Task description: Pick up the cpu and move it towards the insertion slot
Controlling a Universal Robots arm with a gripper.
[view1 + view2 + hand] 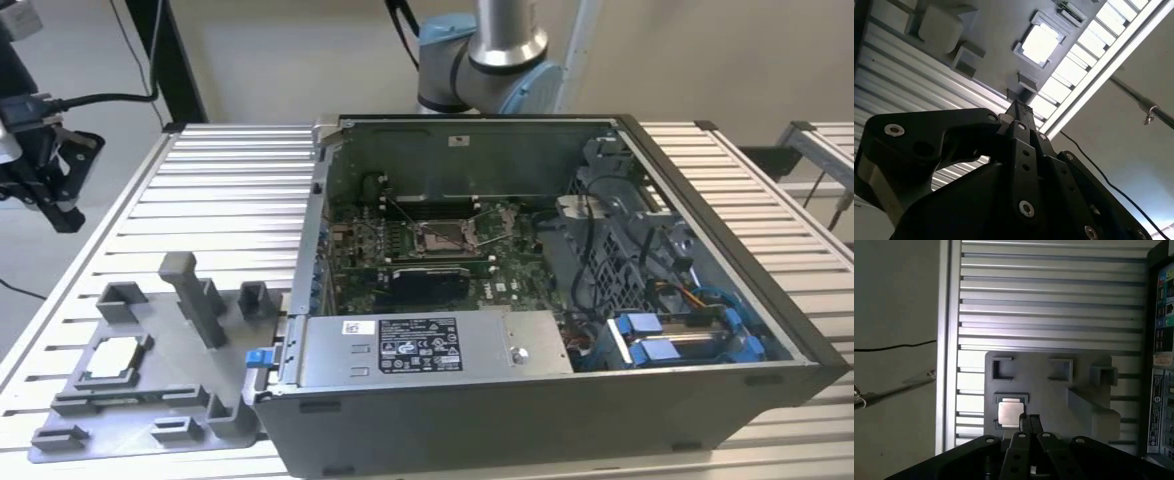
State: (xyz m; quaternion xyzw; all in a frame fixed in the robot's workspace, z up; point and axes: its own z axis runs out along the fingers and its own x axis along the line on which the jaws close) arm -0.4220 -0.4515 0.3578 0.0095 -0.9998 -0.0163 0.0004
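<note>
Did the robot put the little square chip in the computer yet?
Not yet. Nothing is done: the cpu lies in its pocket on the grey fixture. The gripper, shut and holding nothing, points toward it from above. The insertion slot in the computer has no cpu, so pick-up and carrying are both left.

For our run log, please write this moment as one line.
gripper: shut, empty, apart from cpu | cpu: lying in grey fixture | insertion slot: inside open computer case

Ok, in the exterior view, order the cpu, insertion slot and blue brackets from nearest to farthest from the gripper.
1. cpu, on the grey fixture, exterior view's left.
2. insertion slot, on the motherboard, centre.
3. blue brackets, the exterior view's right, inside the case.
</note>
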